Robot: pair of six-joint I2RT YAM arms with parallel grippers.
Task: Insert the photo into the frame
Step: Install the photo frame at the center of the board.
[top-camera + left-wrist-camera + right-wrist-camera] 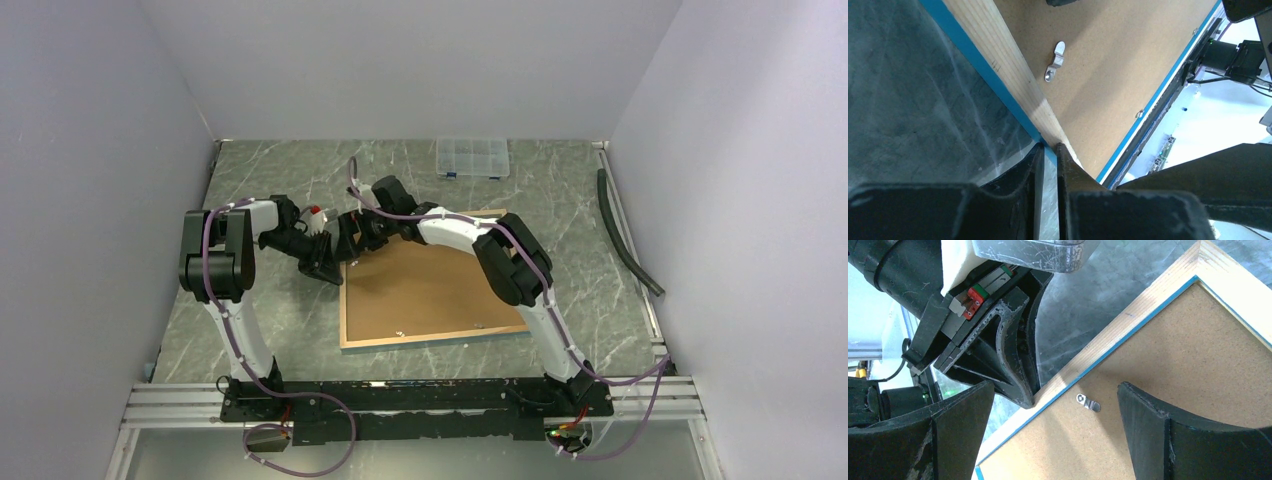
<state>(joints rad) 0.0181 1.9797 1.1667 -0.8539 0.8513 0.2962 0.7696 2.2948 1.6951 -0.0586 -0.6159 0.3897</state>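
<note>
A rail (400, 395) at the near edge of the table (290, 340) carries both arm bases. Just beyond it the frame (344, 315) lies face down mid-table, slightly askew, its tan wood rear side up and a brown backing board (430, 295) filling it.

The left gripper (1050, 150) is at the frame's left edge, toward the far left corner. Its fingers are drawn in to a narrow slit, and the blue-edged wood rim runs in between their tips. One finger sits on the table side and the other over the wood, so it is pinching the rim.

The right gripper (1055, 387) reaches across from the right and hangs over the same far left part of the frame. Its fingers are spread wide and hold nothing. Between them, on the board just inside the rim, lies a small metal clip (1088, 402) close to the left gripper's tips.

Farther off, a clear box (472, 157) sits at the far edge, and a dark hose (625, 235) lies along the right edge.
</note>
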